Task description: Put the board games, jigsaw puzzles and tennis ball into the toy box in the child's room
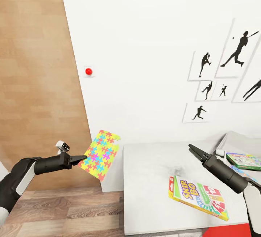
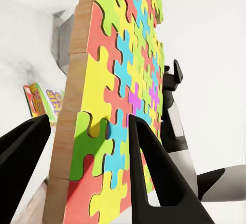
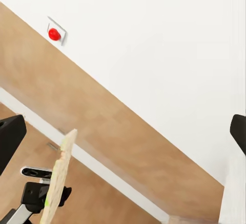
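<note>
Jigsaw puzzle [image 1: 100,154] hangs edge-on off the counter [image 1: 152,172] end, pinched in our left gripper [image 1: 82,157] jaws for carrying, while our right gripper [image 1: 194,150], jaws spread, waits above the counter's SKIP-BO box [image 1: 197,197].

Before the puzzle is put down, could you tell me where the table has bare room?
The table is bare from its left edge to the SKIP-BO box, and behind that box. It is crowded at the right, around the right gripper and the green box.

one jigsaw puzzle [image 1: 99,155], two board games [image 1: 197,197], two claws [image 1: 83,157]
</note>
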